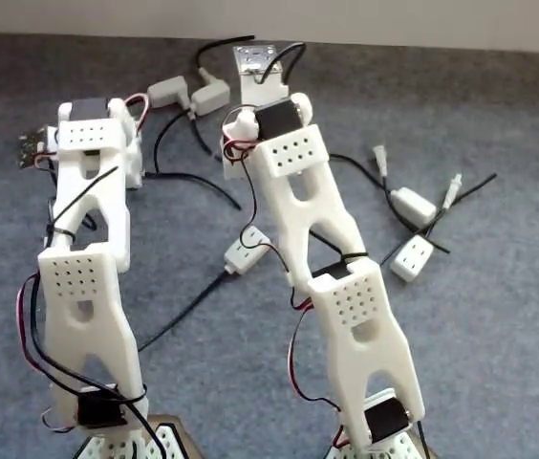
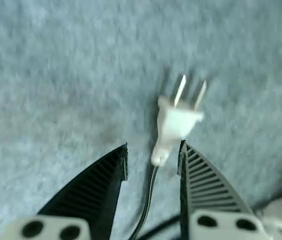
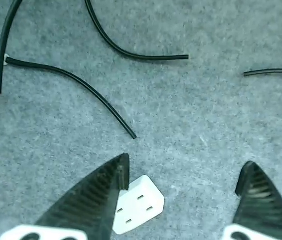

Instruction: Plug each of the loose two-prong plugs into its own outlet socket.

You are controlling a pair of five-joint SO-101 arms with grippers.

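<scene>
While the left gripper [image 2: 153,147] hung with its black fingers [image 2: 101,180] spread, the two-prong plug [image 2: 176,120] lay flat on the grey carpet [image 2: 56,75] just ahead of it. The plug's narrow tail and the start of its cord [image 2: 148,200] sat in the gap between the tips, with no pinch on them. The step in hand looked like the pick-up of this plug. The next move called for the jaws to go a little farther forward, so the pads would take the thick body rather than the cord neck, and then to squeeze. Taking the gripper's forward line as twelve o'clock, the plug's long axis ran from seven to one o'clock. The prongs [image 2: 181,90] led toward one and the cord trailed back. In the high view the left arm [image 1: 83,287] rose from seven o'clock of the table toward ten.

The right gripper [image 3: 187,161] was spread wide too, holding nothing. A white outlet socket [image 3: 138,202] lay slotted face up, hard beside the inner side of one finger. I judged it would need steadying, with its slots turned to meet the prongs. Loose black cables [image 3: 81,82] crossed the carpet beyond. Toward three o'clock in the high view lay another socket [image 1: 413,256].
</scene>
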